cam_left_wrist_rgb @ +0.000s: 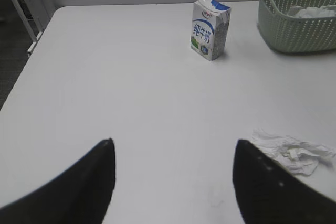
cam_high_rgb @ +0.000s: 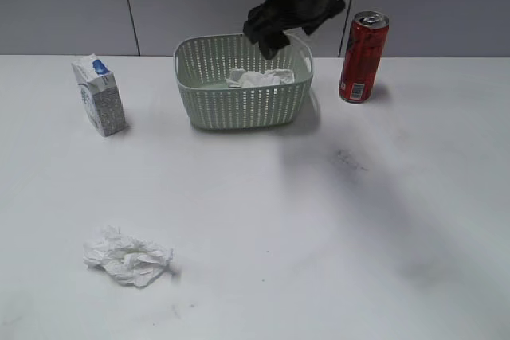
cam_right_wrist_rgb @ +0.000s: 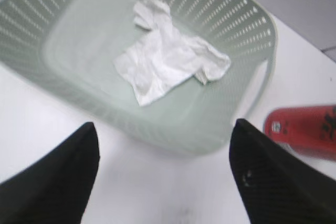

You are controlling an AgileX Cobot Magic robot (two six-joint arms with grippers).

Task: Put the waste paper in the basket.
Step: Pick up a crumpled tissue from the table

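Crumpled white tissue-paper waste (cam_high_rgb: 127, 255) is lying loose on the white table (cam_high_rgb: 319, 220), one wad near the front left edge, while another white crumpled sheet (cam_right_wrist_rgb: 168, 59) is already resting on the floor of the pale green perforated plastic basket (cam_high_rgb: 239, 105). In the left wrist view the loose wad (cam_left_wrist_rgb: 291, 150) is sitting just ahead and to the right of the left gripper (cam_left_wrist_rgb: 173, 182), whose black fingers are standing spread with nothing between them; the wad's long axis is running roughly across that gripper's line of sight. The right gripper (cam_right_wrist_rgb: 163, 174) is hovering above the basket's near rim, fingers likewise spread and empty, with the sheet inside lying ahead of it and below. In the exterior view only the right arm is visible, so the left arm appears the nearer one to the loose wad, which is lying well apart from the basket. A reach forward and rightward would probably be called for. Beyond the left gripper, a blue-topped upright white carton (cam_left_wrist_rgb: 210, 29) is standing left of the basket; a red drink can (cam_right_wrist_rgb: 304, 129) is standing right of the right gripper.
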